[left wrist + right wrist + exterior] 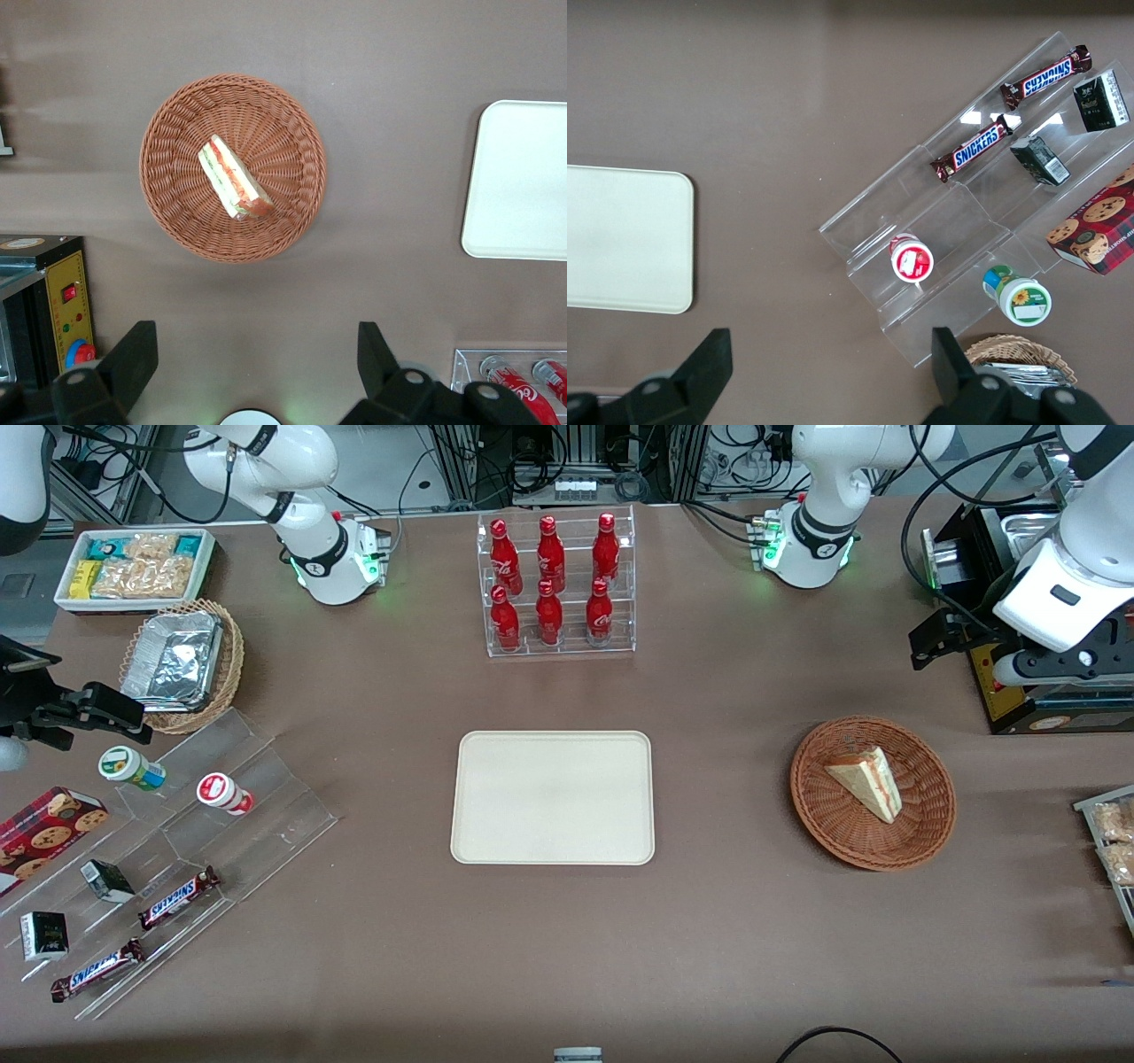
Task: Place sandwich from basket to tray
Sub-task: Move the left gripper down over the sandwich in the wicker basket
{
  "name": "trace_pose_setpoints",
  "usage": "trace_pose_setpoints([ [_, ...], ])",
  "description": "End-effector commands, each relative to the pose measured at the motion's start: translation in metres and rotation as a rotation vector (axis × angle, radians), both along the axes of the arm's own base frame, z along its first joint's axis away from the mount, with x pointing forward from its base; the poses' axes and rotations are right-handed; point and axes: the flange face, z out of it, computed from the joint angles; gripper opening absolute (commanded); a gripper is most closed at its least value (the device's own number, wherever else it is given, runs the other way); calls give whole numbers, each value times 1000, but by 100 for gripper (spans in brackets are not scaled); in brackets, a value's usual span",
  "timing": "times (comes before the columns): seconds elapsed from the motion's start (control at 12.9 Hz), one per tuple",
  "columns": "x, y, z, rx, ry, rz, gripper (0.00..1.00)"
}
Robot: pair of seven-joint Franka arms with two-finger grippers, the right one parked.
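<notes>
Front view: sandwich (pixel 866 781) lying in round wicker basket (pixel 873 792) toward working arm's end of table (pixel 726 939), filling edge turned away from tray (pixel 553 797). Tray bare, mid-table, apart from basket, with rack of 6 red soda bottles (pixel 554 584) farther from camera. Left gripper (pixel 961 638) raised off table, farther from camera than basket, beside a black control box (pixel 1019 691). Nothing held.

Left wrist view: gripper (pixel 252 372) looking down on basket (pixel 232 168) from height; jaws wide apart and empty, 2 fingers (pixel 133 354) visible. Sandwich (pixel 234 178) near basket centre, wedge lying diagonal, red and green layers showing along 1 long edge. Corner of tray (pixel 518 181) visible, well apart.

Judgement: reach not yet begun. Centre over wedge first, then rotate wrist so jaws close across the bread faces, not the point. Descend inside rim without clipping wicker. Light squeeze only; soft bread likely to deform. Lift straight up before traversing to tray.

Right wrist view: tray end, acrylic snack stand (pixel 966 212) and part of a wicker basket with foil pack only; no task action here.
</notes>
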Motion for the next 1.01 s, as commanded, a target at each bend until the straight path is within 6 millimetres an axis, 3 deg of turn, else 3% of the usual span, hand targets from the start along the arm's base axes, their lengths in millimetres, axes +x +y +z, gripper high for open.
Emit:
trace_pose_setpoints([
  [0.0,5,4,-15,21,34,16,100],
  [0.31,33,55,-68,30,120,172,100],
  [0.7,71,71,-147,47,154,318,100],
  [0.85,74,95,-175,35,142,456,100],
  [0.93,70,99,-200,40,138,507,100],
])
